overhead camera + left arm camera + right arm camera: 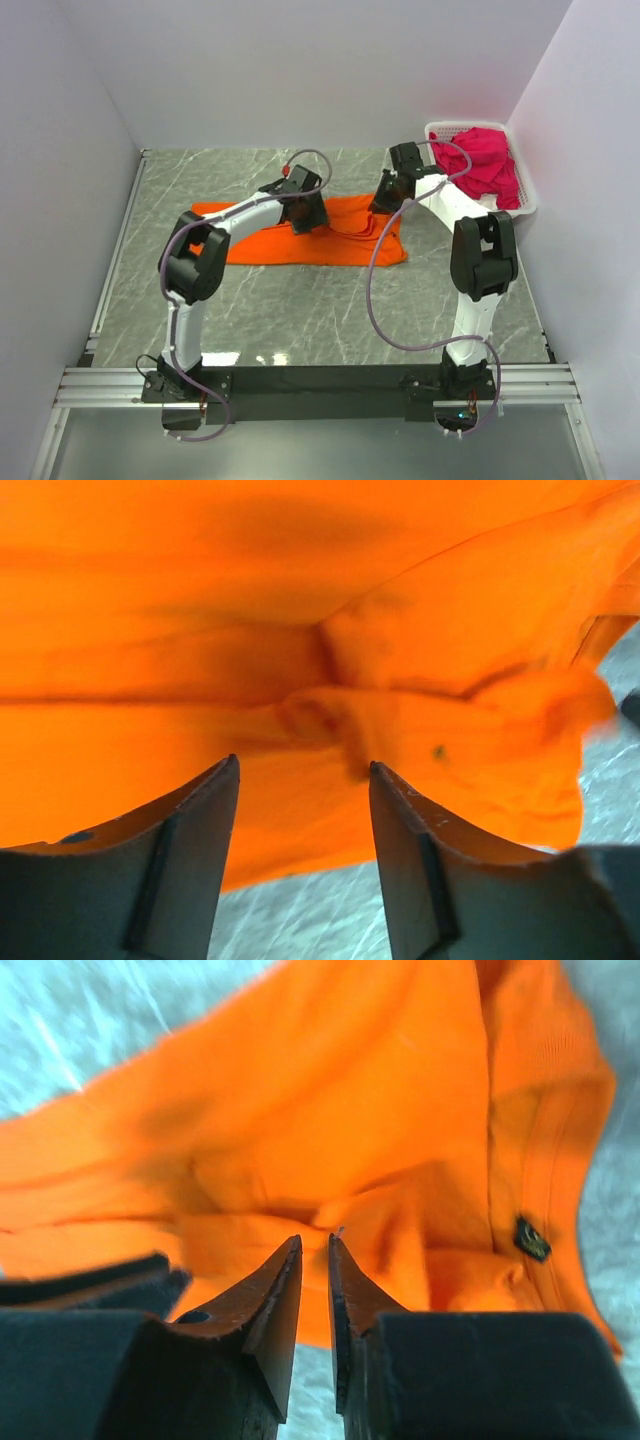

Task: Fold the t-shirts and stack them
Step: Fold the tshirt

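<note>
Left gripper [303,763] first, since its fingers fill the bottom of its own wrist view: jaws stand well apart with nothing between them, hovering just above the orange t-shirt [300,600]. Right gripper [315,1239] is barely cracked, just a slim slit between the fingers, and I can't see any cloth pinched in it, though the tips sit very close to a lumpy ridge of fabric. From the top camera, the orange t-shirt [300,248] lies in a long band across the middle of the table [300,320], with both grippers over its far edge, left gripper [300,200] near the center and right gripper [385,195] toward the right end. The magenta-pink t-shirts [485,160] are heaped in the white basket [467,125] at the far right corner, 1 edge spilling over the rim. My guess at what could go wrong: that narrow right gap is the big 1. If it lifts away while a thread or a single layer is snagged on a fingertip, it'll drag the right end up and undo the fold. The bunched ridge in the middle means the layers aren't flat, so any later fold would probably lock in a crooked lump. The right arm's cable [372,270] also looks to hang over the shirt's right end, and a swing could sweep that corner. Stacking on a lumpy base gets wobbly fast.
</note>
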`<state>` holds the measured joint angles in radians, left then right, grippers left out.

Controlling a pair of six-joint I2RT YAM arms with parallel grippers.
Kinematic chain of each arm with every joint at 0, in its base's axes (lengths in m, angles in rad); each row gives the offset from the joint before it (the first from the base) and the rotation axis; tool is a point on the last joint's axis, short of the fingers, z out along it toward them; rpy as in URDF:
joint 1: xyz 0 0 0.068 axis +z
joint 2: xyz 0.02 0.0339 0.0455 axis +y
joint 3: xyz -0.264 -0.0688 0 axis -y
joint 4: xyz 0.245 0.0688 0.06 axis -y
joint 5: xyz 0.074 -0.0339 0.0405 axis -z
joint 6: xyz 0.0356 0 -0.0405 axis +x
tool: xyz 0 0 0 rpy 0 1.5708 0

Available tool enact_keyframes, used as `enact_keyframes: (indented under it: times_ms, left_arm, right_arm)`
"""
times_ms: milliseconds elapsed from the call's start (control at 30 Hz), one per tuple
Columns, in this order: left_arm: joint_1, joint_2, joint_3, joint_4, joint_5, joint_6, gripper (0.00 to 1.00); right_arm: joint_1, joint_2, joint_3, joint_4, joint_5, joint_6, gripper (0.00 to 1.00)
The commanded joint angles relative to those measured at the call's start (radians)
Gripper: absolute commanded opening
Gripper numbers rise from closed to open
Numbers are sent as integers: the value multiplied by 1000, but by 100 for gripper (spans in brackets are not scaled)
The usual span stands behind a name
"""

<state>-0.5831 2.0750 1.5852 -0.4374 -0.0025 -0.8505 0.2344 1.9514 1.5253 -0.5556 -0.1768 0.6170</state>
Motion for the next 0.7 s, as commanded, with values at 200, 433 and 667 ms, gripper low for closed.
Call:
enact_keyframes:
  times_ms: [200, 433, 667]
  left_arm:
    - [107, -349, -269, 58, -91, -7, 63]
    - [322, -484, -451, 19, -102, 74, 63]
    - [500, -448, -484, -12, -109, 174, 59]
  right_arm:
    - [-52, -83, -66, 77, 66, 18, 32]
    - [-75, -322, -361, 147, 79, -60, 45]
    - [-102, -393, -514, 189, 25, -106, 48]
